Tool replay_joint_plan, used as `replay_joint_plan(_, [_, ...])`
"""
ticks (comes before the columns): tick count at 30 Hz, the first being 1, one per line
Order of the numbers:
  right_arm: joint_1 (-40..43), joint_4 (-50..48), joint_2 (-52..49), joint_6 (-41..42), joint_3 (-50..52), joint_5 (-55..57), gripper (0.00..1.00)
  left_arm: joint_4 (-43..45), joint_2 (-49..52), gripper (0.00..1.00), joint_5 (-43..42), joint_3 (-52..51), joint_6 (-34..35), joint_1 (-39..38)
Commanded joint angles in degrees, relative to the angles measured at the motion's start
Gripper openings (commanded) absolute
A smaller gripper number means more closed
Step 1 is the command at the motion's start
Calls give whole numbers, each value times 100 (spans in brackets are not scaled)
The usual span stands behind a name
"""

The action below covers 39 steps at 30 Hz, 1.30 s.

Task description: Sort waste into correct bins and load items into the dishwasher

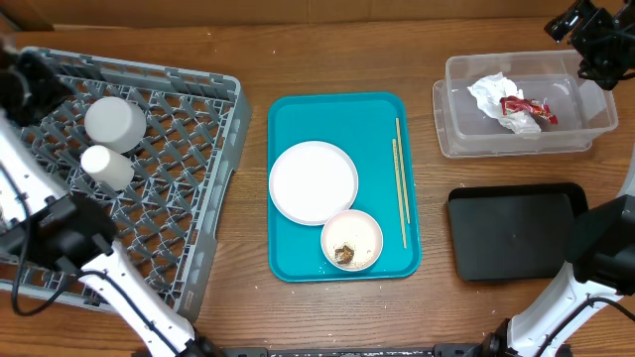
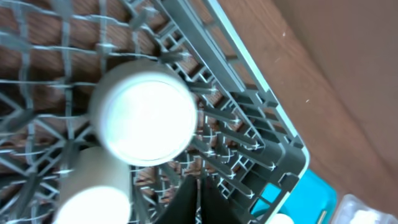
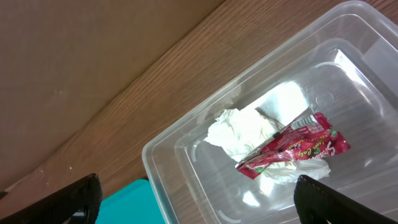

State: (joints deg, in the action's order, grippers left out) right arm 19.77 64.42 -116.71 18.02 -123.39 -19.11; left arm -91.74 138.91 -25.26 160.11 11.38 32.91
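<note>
In the grey dishwasher rack (image 1: pixel 189 188) sit an upturned white bowl (image 1: pixel 115 122) and a white cup (image 1: pixel 106 166). My left gripper (image 2: pixel 198 200) is shut and empty, high above the rack floor beside the bowl (image 2: pixel 146 115) and cup (image 2: pixel 93 196). The teal tray (image 1: pixel 298 119) carries a white plate (image 1: pixel 313 181), a small bowl (image 1: pixel 351 239) with brown food scraps, and chopsticks (image 1: pixel 400 178). A crumpled napkin (image 3: pixel 239 130) and a red wrapper (image 3: pixel 292 146) lie in the clear tub (image 1: pixel 456 109). Above that tub my right gripper (image 3: pixel 199 202) hangs wide open, holding nothing.
The shallow black tray (image 1: pixel 511 233) lies on the table in front of the clear tub, at the right. Bare wood shows between the rack, the teal tray and the bins. The rack's slotted wall (image 2: pixel 267 143) rises close to my left fingers.
</note>
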Motion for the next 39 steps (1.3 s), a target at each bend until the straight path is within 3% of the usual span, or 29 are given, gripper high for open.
replay_joint_plan(1, [-20, -24, 275, 22, -39, 20, 100, -17, -28, 4, 699, -157, -111, -496])
replay_joint_plan(9, [-20, -24, 275, 22, -39, 20, 100, -358, -28, 4, 811, -157, -544, -1613])
replay_joint_plan(10, [-20, -24, 275, 22, -39, 20, 100, -396, -28, 8, 822, -160, -678, -1768])
replay_joint_plan(11, [-20, -24, 275, 22, -39, 20, 100, -435, -28, 18, 857, -160, -815, -1952])
replay_joint_plan(12, [-20, -24, 275, 22, -39, 22, 100, -470, -28, 40, 914, -160, -872, -2111])
replay_joint_plan(13, [-20, -24, 275, 22, -39, 22, 100, -507, -28, 52, 1003, -162, -949, -2304])
replay_joint_plan(15, [-20, -24, 275, 22, -39, 20, 100, -507, -28, 63, 1300, -199, -1014, -2632])
replay_joint_plan(20, [-20, -24, 275, 22, -39, 20, 100, -507, -28, 26, 2251, -369, -966, -3364])
replay_joint_plan(24, [-20, -24, 275, 22, -39, 20, 100, -474, -26, 4, 2820, -697, -793, -3674])
replay_joint_plan(30, [-20, -24, 275, 22, -39, 20, 100, -59, -26, 4, 3311, -1198, -407, -3652])
replay_joint_plan(34, [-20, -24, 275, 24, -37, 20, 100, 376, -26, 4, 3250, -1283, -634, -3515])
replay_joint_plan(39, [-20, -24, 275, 22, -39, 20, 100, 728, 13, 4, 2159, -1388, -1318, -3440])
